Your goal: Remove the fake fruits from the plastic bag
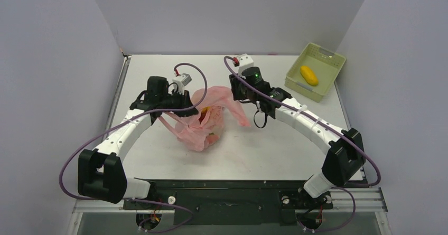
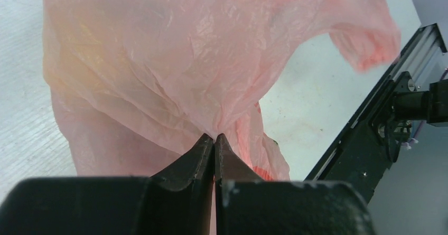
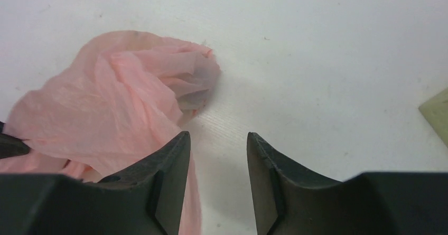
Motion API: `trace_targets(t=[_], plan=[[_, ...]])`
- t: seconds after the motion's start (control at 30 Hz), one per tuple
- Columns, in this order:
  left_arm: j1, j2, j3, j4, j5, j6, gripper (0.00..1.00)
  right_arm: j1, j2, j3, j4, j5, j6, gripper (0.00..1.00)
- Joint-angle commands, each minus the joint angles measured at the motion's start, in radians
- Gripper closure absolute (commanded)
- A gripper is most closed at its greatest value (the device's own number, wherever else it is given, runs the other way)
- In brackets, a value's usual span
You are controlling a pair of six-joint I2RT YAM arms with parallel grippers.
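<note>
Pale walls closed the white bench on three sides. The pink plastic bag lay mid-bench, with fake fruits showing dimly through its film. Your left gripper was clenched on a gathered fold of it. Your right gripper stood parted and empty, pink film just beside one finger. You would likely do best holding that fold firm and lifting the opposite edge. Open bench lay right of the bag, toward the green basket.

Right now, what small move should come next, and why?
Probably the right gripper shifts onto the plastic bag edge beside it and closes, to spread the mouth. The left gripper pinches the film, the right jaws stand open over bare table, and fake fruits show inside.
</note>
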Motion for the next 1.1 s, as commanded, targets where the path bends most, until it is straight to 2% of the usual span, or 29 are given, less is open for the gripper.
trace_targets(t=[0.0,0.13,0.2,0.3,0.47,0.8,1.07], plan=[[0.007,0.001,-0.013,0.084,0.116,-0.03,1.0,0.053,-0.137,-0.043,-0.035,0.057,0.269,0.57],[0.009,0.003,-0.012,0.092,0.127,-0.044,1.0,0.177,-0.355,-0.29,0.149,0.183,0.504,0.39],[0.01,0.002,-0.017,0.106,0.144,-0.052,1.0,0.239,-0.444,-0.366,0.218,0.247,0.602,0.35],[0.009,-0.004,-0.019,0.118,0.184,-0.061,1.0,0.31,-0.463,-0.435,0.323,0.295,0.653,0.34],[0.011,-0.032,-0.034,0.151,0.222,-0.068,1.0,0.362,-0.369,-0.471,0.376,0.303,0.82,0.32],[0.014,-0.034,-0.043,0.188,0.253,-0.087,1.0,0.421,-0.192,-0.513,0.498,0.375,1.016,0.3],[0.014,-0.069,-0.06,0.23,0.278,-0.1,1.0,0.408,-0.003,-0.385,0.453,0.337,1.017,0.3]])
